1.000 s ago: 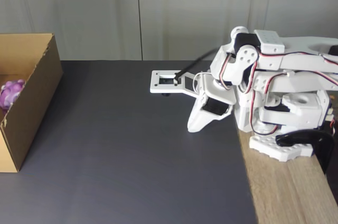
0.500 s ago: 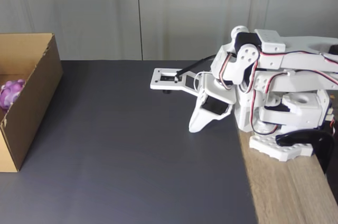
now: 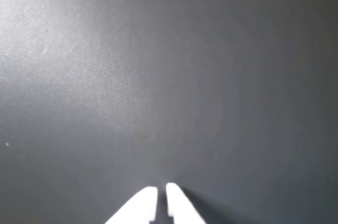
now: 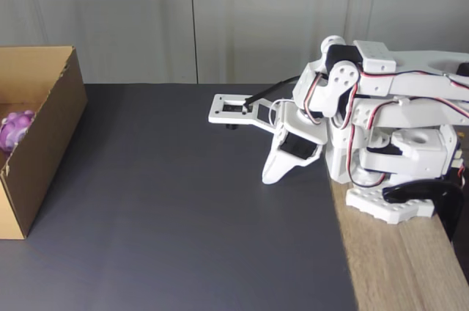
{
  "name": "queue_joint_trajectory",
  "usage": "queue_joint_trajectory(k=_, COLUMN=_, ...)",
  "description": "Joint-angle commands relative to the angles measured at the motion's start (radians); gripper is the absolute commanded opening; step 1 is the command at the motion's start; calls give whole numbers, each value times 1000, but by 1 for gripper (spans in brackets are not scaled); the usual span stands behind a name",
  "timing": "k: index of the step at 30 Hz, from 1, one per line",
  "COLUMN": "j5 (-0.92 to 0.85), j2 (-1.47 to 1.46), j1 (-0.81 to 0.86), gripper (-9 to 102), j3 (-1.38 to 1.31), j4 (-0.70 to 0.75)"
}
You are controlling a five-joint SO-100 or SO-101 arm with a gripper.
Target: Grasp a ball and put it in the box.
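The pink and purple bumpy ball lies inside the brown cardboard box at the left edge of the fixed view. My white arm is folded at the right, far from the box, with the gripper held nearly level over the dark mat. In the wrist view the gripper enters from the bottom edge, its two white fingertips nearly touching with nothing between them, just above bare mat.
A dark grey mat covers the table between box and arm. Light wooden tabletop shows at the right, where the arm's base is clamped. A pale wall runs behind.
The arm has barely shifted; the gripper tip settled slightly rightward over the second. The ball stays in the box.
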Motion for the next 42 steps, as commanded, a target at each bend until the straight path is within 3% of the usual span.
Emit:
queue_joint_trajectory(k=1, j5=-2, j2=-6, j1=2, gripper=3, j3=5, j4=25)
queue_joint_trajectory(k=7, j5=3, j2=-6, j1=121, gripper=3, j3=5, j4=25)
queue_joint_trajectory(k=42, j5=2, j2=-6, j1=121, gripper=3, j3=5, j4=25)
